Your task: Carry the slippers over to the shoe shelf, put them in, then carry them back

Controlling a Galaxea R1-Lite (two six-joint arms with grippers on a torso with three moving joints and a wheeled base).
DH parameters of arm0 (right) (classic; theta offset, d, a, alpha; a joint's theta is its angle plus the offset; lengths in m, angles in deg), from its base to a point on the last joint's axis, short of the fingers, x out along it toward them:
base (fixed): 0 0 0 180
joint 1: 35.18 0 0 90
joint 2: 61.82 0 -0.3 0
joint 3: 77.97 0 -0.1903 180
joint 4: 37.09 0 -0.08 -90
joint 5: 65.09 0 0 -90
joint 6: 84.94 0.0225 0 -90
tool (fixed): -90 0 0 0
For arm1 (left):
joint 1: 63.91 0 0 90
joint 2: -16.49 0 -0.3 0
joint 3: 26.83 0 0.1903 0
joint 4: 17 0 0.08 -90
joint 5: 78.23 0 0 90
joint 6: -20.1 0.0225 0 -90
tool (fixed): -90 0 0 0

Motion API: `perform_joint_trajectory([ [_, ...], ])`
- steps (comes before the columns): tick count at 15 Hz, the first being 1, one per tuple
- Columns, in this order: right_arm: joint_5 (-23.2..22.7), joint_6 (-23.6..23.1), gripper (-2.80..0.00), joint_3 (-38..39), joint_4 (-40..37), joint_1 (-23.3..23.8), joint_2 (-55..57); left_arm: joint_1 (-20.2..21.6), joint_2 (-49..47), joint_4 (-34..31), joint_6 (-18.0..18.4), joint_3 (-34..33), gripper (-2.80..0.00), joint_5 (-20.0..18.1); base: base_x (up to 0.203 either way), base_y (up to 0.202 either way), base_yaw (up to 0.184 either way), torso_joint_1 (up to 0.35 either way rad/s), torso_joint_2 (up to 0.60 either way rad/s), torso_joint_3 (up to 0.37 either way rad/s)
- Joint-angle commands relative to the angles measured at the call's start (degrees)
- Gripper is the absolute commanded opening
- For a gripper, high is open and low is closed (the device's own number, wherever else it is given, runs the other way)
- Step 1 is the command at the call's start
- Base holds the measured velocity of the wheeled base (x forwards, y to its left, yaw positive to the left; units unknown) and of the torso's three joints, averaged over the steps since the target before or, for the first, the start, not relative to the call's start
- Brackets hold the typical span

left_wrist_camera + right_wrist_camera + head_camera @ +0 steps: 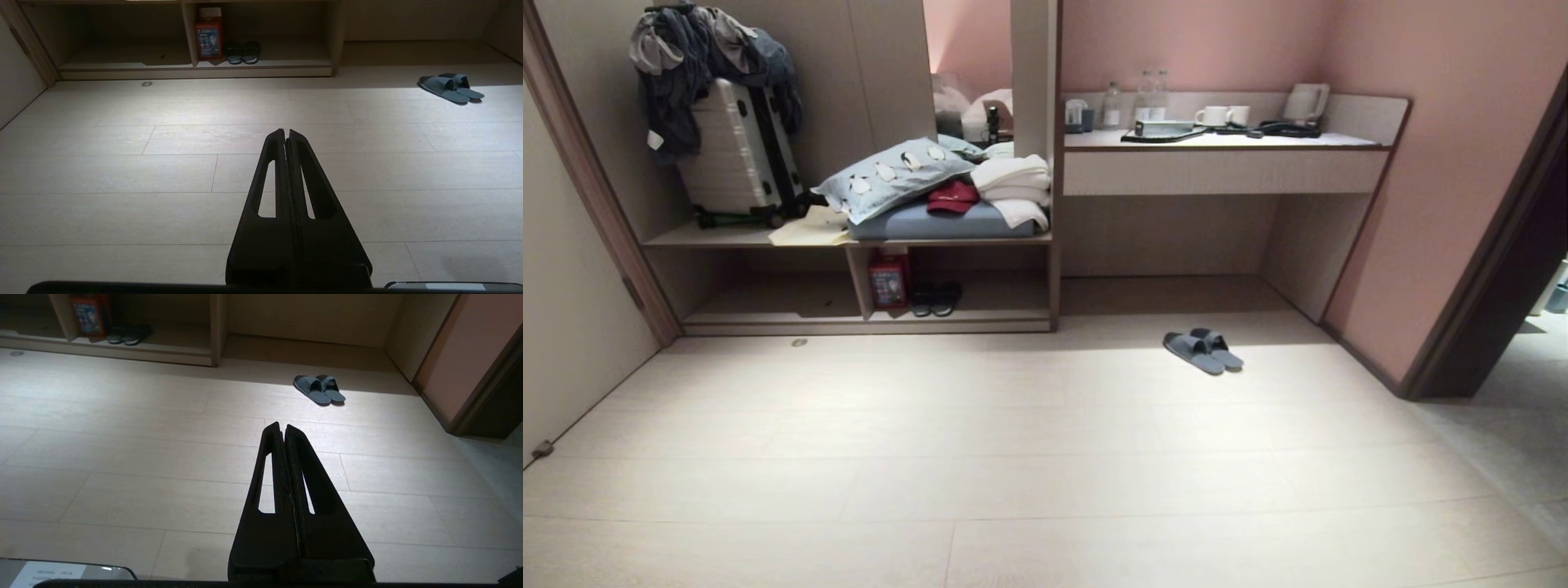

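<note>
Grey-blue slippers [1203,350] lie far right on the floor [1013,457]; both end effectors [286,131] [282,425] closed, empty; darker pair [935,298] risks confusion.

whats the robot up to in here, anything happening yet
Nothing is being handled yet. The grey-blue slippers lie side by side on the floor in front of the desk recess, untouched. The shoe shelf already holds a darker pair beside a red box. The left pincer and right pincer are both shut and empty, held above bare floor well short of the slippers.
</note>
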Motion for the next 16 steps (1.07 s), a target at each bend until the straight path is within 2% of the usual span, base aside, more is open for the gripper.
perform_joint_trajectory([
  [1,0.0,0.0,-2.8,0.1,0.0,0.0,-0.1,0.0,0.0,0.0,0.0,-0.1,-2.8,0.0,0.0,0.0,0.0,0.0,0.0,0.0],
  [16,0.4,0.0,-2.8,0.0,-0.1,0.0,-0.1,0.0,0.0,0.0,0.0,-0.1,-2.8,0.0,0.0,0.0,0.0,0.0,0.0,0.0],
])
